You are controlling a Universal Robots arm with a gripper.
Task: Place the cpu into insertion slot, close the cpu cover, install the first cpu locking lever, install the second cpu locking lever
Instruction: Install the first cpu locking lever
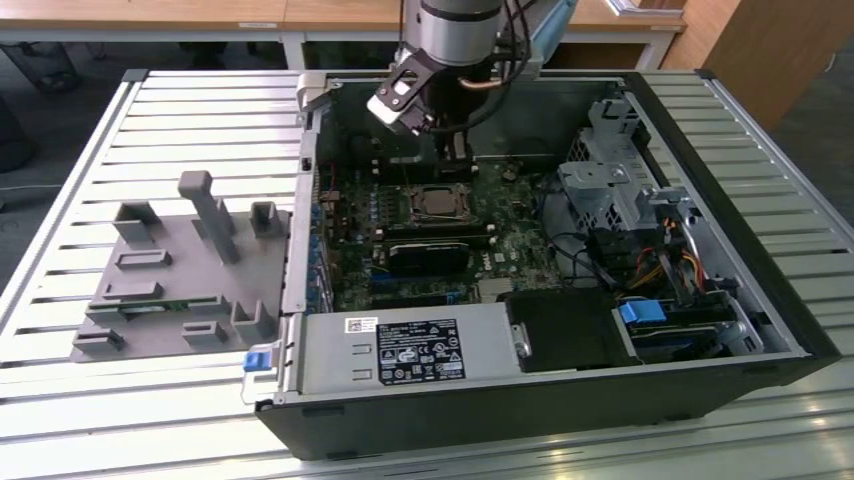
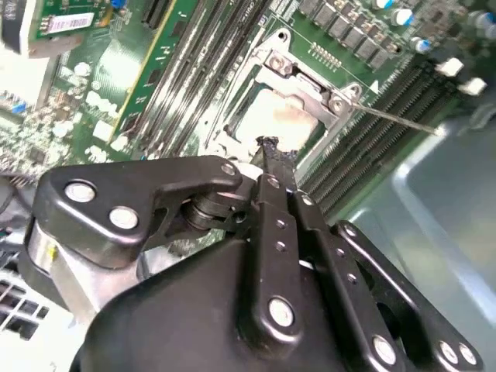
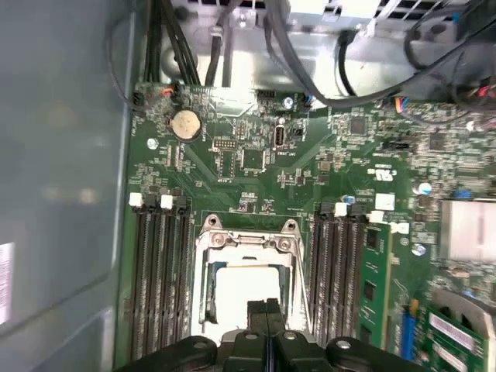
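Nearest in the exterior view lies the power supply box [image 1: 400,350]. To the exterior view's left of the case, on the table, stands one grey fixture tray [image 1: 174,270]. Farther in, on the green board, is the one insertion slot [image 1: 415,205], and the arm comes down onto it from the far side.

The one cpu [image 3: 232,287] sits inside the slot with its pale face up. The one cpu cover [image 3: 246,243] seems to lie flat around it. The gripper [image 3: 266,306] hangs just above the cpu face with its two fingers pressed together and nothing between them.

In the second wrist view I count one thin locking lever [image 2: 395,120], which sticks out sideways from the socket. It looks not latched, and I cannot tell where a second one is. There are two banks of memory slots [image 3: 163,279], one on each side of the socket, and one coin battery [image 3: 184,124] lies beyond.

I see these risks:
- The narrow fingertips could slide off so thin a lever, and it would spring back.
- If the tips go low, they could scratch the cpu face or press the cover crooked.
- A push to the side could strike the memory latches close by.
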